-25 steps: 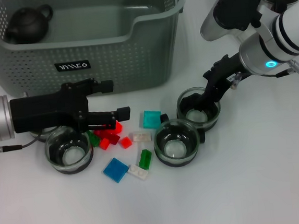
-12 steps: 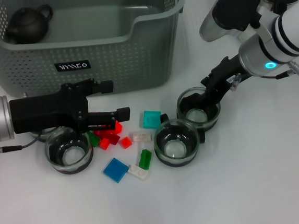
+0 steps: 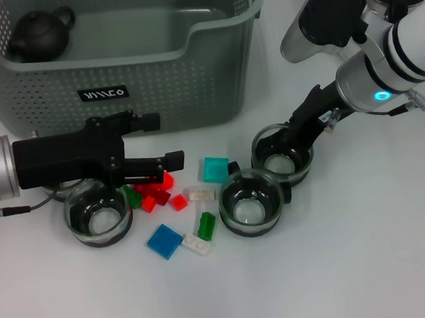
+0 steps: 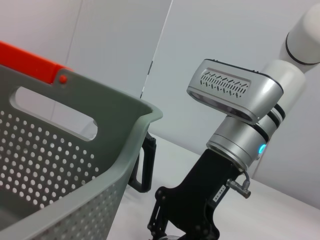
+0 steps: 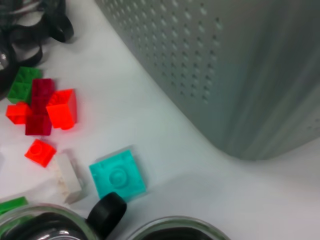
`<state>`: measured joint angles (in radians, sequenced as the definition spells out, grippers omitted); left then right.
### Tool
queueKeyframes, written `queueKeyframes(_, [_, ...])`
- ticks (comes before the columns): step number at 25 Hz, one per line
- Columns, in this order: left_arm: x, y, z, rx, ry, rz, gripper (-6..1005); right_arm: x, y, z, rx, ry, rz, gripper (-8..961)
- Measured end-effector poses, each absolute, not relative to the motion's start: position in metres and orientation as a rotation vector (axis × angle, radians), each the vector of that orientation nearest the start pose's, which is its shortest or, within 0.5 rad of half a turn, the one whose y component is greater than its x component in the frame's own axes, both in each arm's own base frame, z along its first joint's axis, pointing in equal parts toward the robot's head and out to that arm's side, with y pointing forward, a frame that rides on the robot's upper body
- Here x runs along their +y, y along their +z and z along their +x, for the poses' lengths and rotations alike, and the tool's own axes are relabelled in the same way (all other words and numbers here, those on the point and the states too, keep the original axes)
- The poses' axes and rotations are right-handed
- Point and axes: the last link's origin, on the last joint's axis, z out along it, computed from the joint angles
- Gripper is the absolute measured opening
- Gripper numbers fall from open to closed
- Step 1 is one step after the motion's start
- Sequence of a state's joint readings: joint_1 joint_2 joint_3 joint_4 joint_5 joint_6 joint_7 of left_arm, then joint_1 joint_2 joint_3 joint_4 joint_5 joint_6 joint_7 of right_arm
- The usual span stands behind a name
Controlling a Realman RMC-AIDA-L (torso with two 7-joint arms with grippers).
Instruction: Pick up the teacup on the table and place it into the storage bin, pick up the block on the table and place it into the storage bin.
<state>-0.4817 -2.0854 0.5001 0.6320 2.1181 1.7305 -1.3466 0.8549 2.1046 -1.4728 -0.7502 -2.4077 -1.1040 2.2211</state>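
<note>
Four glass teacups stand on the white table: one at the left, one partly hidden under the left arm, one in the middle, one behind it to the right. My right gripper reaches down onto the rim of that back right cup. Loose blocks lie between the cups: red ones, a teal one, a blue one, green and white. My left gripper is open just above the red blocks and holds nothing. The grey-green storage bin stands behind them.
A dark teapot lies in the bin's far left corner. The right wrist view shows the bin wall, the teal block, red blocks and a cup's black handle. The left wrist view shows the right arm.
My right arm has swung slightly, and its gripper has partly closed at the back right cup's rim. The left arm, the cups and the blocks have not moved.
</note>
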Motion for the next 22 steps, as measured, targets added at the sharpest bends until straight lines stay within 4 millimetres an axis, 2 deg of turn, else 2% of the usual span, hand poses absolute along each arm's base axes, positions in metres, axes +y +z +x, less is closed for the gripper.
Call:
queueKeyframes(9, [0.295, 0.008, -0.281, -0.71, -0.821, -2.736, 946, 0.392, -0.088, 0.176, 0.6, -0.408, -2.791, 75])
queueKeyframes(16, [0.294, 0.008, -0.282, -0.714, -0.82, -2.734, 946, 0.39, -0.08, 0.174, 0.601, -0.38, -2.791, 73])
queueKeyframes(22, [0.292, 0.009, -0.282, -0.718, -0.827, -2.74, 946, 0.376, -0.054, 0.174, 0.658, -0.375, -2.834, 73])
